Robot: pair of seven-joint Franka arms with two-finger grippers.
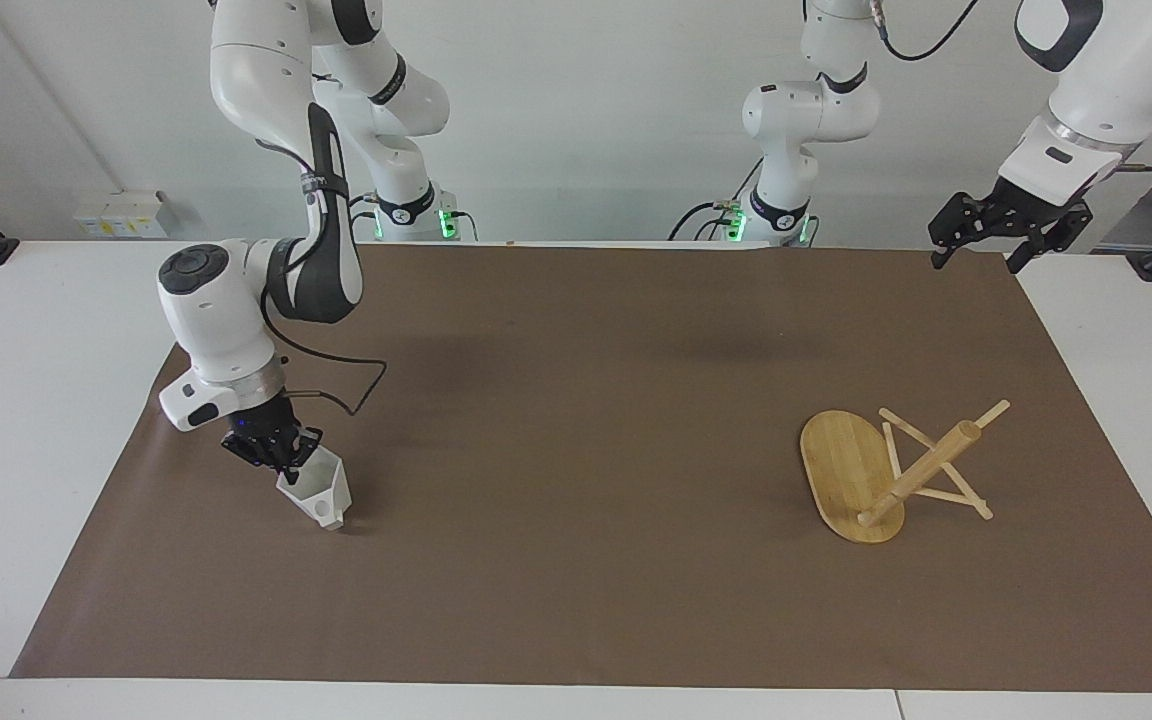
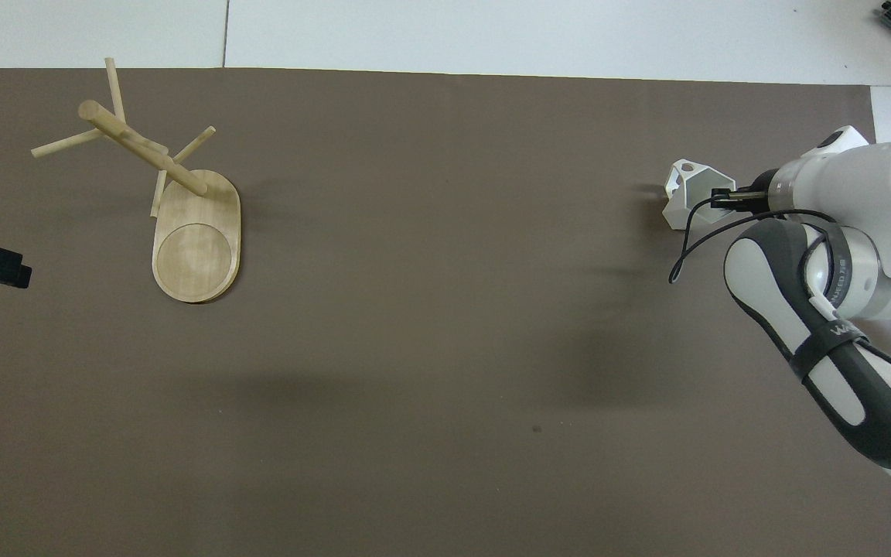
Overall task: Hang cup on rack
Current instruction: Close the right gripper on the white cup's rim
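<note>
I have the right gripper low over the brown mat at the right arm's end of the table, its fingers pinched shut on the rim wall of the white faceted cup. The cup sits tilted, mouth turned up toward the gripper and its small handle pointing away from the robots; its lowest corner seems to touch the mat, though from my vantage I cannot be sure it bears any weight there. In the overhead view the cup shows just past the gripper tips.

The bamboo mug rack stands upright toward the left arm's end, well apart from the cup, its oval base flat on the mat and its post rising from it.

My left gripper waits, raised over the mat's edge at the left arm's end, fingers spread wide and empty.
</note>
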